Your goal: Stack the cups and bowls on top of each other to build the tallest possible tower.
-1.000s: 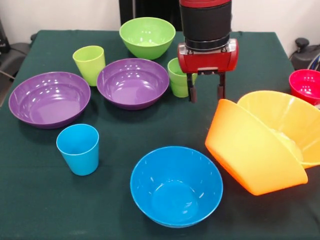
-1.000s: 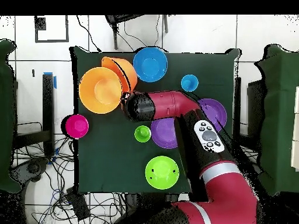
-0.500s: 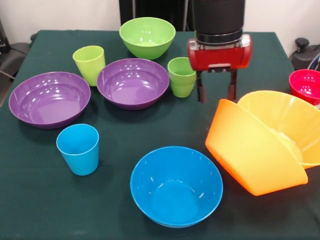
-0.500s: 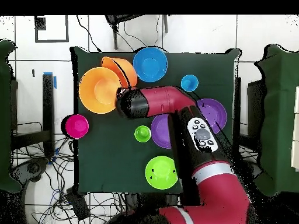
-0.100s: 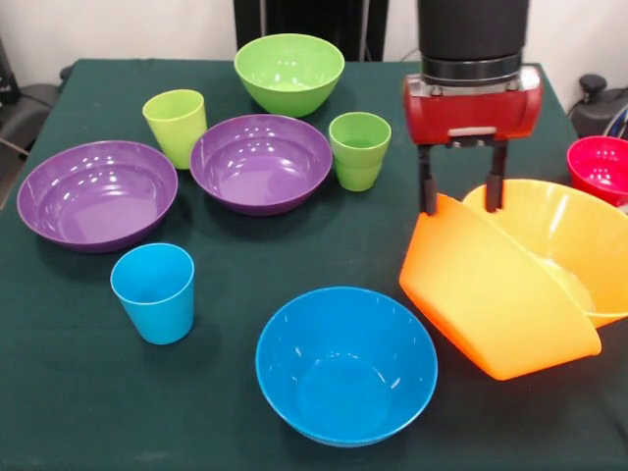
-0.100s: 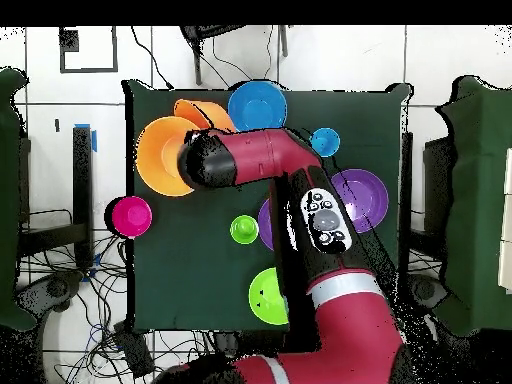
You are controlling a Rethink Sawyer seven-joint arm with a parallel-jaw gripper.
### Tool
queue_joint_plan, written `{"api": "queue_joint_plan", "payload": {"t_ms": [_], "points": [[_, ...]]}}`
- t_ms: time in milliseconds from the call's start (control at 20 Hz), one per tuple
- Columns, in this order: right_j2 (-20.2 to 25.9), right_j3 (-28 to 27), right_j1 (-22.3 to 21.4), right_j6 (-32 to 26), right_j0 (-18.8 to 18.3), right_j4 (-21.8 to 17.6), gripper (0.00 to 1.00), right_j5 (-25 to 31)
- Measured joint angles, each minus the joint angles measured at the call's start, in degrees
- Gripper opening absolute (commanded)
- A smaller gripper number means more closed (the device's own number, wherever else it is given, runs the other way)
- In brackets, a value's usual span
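Two orange bowls [image 5: 510, 294] lean together right of the blue bowl [image 5: 345, 363]; gripper [image 5: 461, 206] spread astride the tilted one's upper rim; looks light, stiff, slippery, so pinch the rim.

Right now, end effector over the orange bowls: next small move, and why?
Probably ease on toward the front camera and right, staying open. The open end effector hangs with its fingers astride the top rim of the tilted orange bowl, which leans on the other orange bowl. Nothing is gripped yet, so moving on a little that way should seat the rim between them.
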Motion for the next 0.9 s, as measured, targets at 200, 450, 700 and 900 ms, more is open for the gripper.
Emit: {"api": "queue_joint_plan", "payload": {"t_ms": [200,450,700,900], "points": [[-0.2,-4.2,0.4,0.0,1.5,-0.1,1.00,0.3],[-0.3,-8.1,0.5,0.0,1.8,-0.2,1.00,0.3],[-0.8,-9.8,0.5,0.0,1.8,-0.7,1.00,0.3],[-1.1,-10.8,0.9,0.0,1.8,-1.4,1.00,0.3]]}}
